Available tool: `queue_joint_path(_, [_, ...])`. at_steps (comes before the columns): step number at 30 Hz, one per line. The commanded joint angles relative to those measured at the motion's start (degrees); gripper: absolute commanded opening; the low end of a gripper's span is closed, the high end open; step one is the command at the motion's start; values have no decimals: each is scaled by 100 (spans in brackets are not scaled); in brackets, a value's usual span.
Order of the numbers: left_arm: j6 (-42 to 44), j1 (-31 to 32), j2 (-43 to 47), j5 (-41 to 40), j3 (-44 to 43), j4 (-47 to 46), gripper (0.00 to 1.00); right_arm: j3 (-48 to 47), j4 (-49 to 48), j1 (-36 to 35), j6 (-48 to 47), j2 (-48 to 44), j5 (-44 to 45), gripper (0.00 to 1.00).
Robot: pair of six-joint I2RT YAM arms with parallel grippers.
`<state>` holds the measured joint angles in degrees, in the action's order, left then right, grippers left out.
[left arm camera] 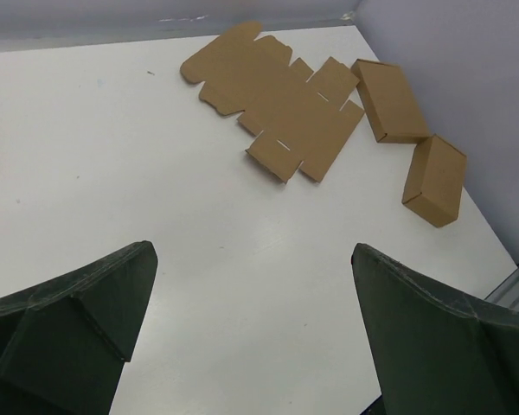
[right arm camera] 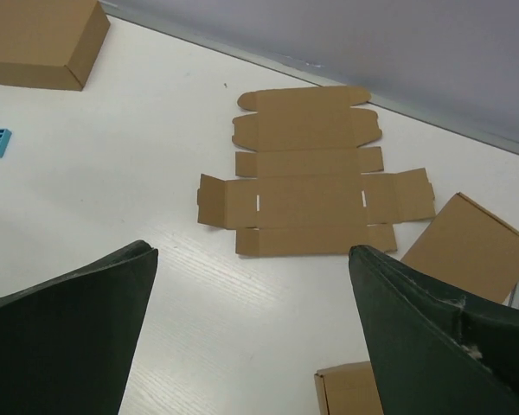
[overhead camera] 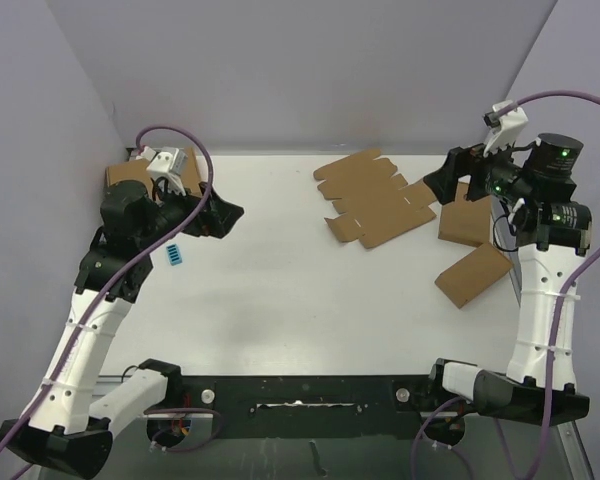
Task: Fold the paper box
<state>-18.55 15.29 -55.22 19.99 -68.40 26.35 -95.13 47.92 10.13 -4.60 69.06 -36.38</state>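
The paper box [overhead camera: 375, 200] lies flat and unobstructed, far right. The left gripper [left arm camera: 253, 249] and right gripper [right arm camera: 251, 251] gape wide, empty. The left arm [overhead camera: 130, 225] partly hides the carton [overhead camera: 123, 174].

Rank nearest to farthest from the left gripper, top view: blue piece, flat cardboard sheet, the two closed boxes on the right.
1. Blue piece, just beside the left gripper, toward the bases.
2. Paper box, a flat sheet at centre-far.
3. Far closed box and near closed box, on the right side: too close to call.
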Motion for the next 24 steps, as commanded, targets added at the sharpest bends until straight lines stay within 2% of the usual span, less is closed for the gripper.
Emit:
queue_joint_path(1, [-269, -116, -66, -8, 231, -357, 98, 260, -331, -5, 263, 3, 202, 98])
queue_joint_path(8, [-775, -169, -185, 97, 920, -762, 98, 953, -594, -44, 209, -61, -283, 98])
queue_joint_path(11, [-843, 221, -230, -313, 1166, -855, 98, 1289, -660, -174, 82, -66, -578, 98])
queue_joint_path(14, [-886, 868, -339, -766, 1401, -1042, 98, 1731, -959, -184, 125, -74, -993, 98])
queue_joint_path(18, [-1419, 1469, -641, -859, 1970, -2039, 97, 2345, -1487, 106, 301, -24, -1874, 98])
queue_joint_path(21, [-1890, 1733, -1107, -965, 2382, -2970, 96, 3069, -2555, 323, 879, -68, -2757, 98])
queue_joint_path(24, [-2368, 1885, -1817, -973, 2476, -3714, 96, 3621, -3101, 493, 1042, -182, -2946, 98])
